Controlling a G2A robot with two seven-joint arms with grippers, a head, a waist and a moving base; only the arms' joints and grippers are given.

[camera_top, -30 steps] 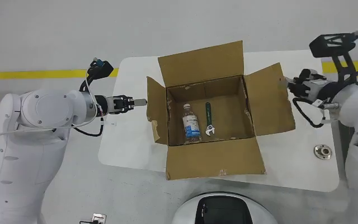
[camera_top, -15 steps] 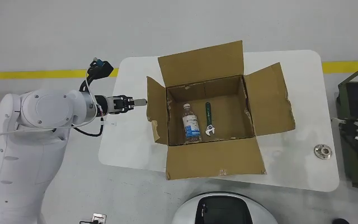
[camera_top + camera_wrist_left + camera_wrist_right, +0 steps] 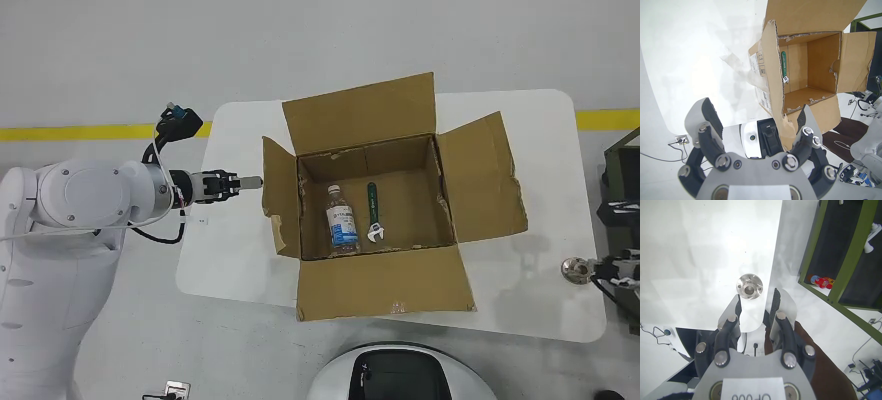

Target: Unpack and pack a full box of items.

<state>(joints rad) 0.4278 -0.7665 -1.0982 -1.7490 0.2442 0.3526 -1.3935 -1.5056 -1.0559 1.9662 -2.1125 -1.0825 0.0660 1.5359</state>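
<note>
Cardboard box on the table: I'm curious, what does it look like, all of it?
The box is brown corrugated cardboard, standing upright and open on the white table. Its four flaps fold outward, their edges ragged and torn. Printed labels sit on one outer side. On its floor lie a clear bottle and a green-handled wrench, side by side and apart, both pointing toward the far wall.

White table (image 3: 232, 262), open cardboard box (image 3: 385, 287) at ctr, metal flange (image 3: 574, 267) nr right edge
</note>
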